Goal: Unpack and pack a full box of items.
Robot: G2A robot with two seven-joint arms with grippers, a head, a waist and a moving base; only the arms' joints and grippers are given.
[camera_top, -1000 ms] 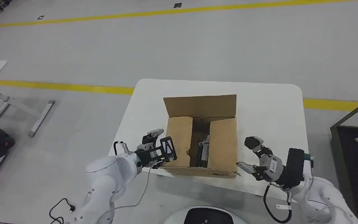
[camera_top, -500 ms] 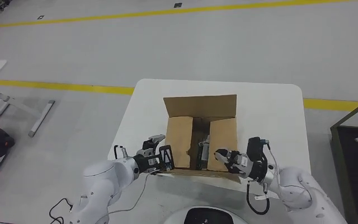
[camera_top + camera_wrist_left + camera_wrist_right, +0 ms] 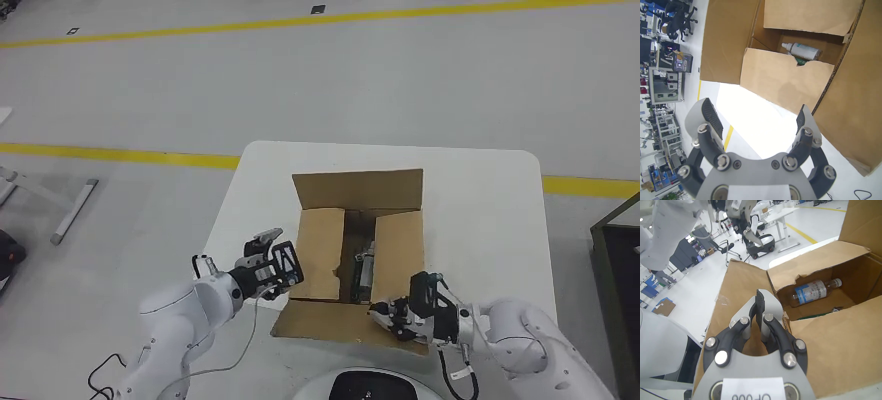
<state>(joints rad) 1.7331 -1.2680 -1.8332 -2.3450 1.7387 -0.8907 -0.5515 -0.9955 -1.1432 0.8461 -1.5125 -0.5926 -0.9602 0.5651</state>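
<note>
An open cardboard box [image 3: 356,190] stands in the middle of the white table [image 3: 480,200]. Inside lies a clear bottle [image 3: 812,291] with a white and blue label, also the bottle [image 3: 802,50], beside a green packet [image 3: 800,62]. The front flap [image 3: 325,320] lies folded outward over the table's near edge. My right gripper [image 3: 388,318] sits over that flap at the box's front, and the right gripper [image 3: 758,306] is shut with nothing visible between its pads. My left gripper [image 3: 270,262] is open beside the box's left flap [image 3: 322,250], and nothing sits in the left gripper [image 3: 755,109].
The right flap [image 3: 400,255] leans inward over the box opening. Bare table surface lies to the right of and behind the box. A dark frame [image 3: 615,250] stands off the table's right side.
My right gripper has closed and moved left and nearer along the box's front. The front flap has folded down outward. My left gripper has drawn slightly away from the box.
</note>
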